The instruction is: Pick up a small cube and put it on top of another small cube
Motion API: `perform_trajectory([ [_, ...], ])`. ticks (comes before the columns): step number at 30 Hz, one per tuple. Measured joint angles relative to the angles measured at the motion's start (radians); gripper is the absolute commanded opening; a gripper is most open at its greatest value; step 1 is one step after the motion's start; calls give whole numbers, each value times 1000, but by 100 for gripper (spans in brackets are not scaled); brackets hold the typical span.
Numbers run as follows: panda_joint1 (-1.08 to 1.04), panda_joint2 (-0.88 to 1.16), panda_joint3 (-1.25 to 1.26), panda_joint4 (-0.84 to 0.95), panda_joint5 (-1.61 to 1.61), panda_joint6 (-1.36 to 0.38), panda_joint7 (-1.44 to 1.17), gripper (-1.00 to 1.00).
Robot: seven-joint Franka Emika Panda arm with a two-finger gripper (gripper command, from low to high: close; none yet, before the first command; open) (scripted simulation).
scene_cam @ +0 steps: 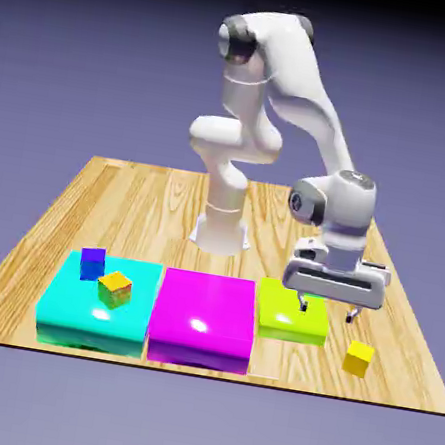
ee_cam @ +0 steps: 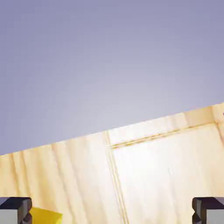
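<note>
Gripper [scene_cam: 327, 307] spread wide (nothing held), yellow cube [scene_cam: 358, 358] near table [scene_cam: 119, 200] edge.

White arm [scene_cam: 289, 85] arched forward from its base, elbow high, wrist bent downward, gripper [scene_cam: 327, 306] pointing at the table, fingers [scene_cam: 302, 302] spread wide apart, nothing between them, tips low above surface.

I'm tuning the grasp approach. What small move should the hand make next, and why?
Probably shift the open hand toward the yellow cube to centre it. In the hand view the yellow cube sits beside one fingertip, not midway between the two, so closing now would likely miss.
</note>
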Motion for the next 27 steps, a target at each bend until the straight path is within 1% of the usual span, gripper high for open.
perform_trajectory([
  [7,-16,253,151,160,-94,-130,299,0],
  [9,-16,255,152,161,-95,-130,301,0],
  [12,57,363,62,185,-173,-44,349,0],
  [13,78,394,37,192,-194,-19,363,-100],
  [15,78,394,37,192,-194,-19,362,-100],
  [19,-22,251,146,160,-89,-132,297,-100],
  [23,-128,156,45,161,-35,-216,142,-100],
  [27,-245,32,-100,126,95,-277,46,-100],
])
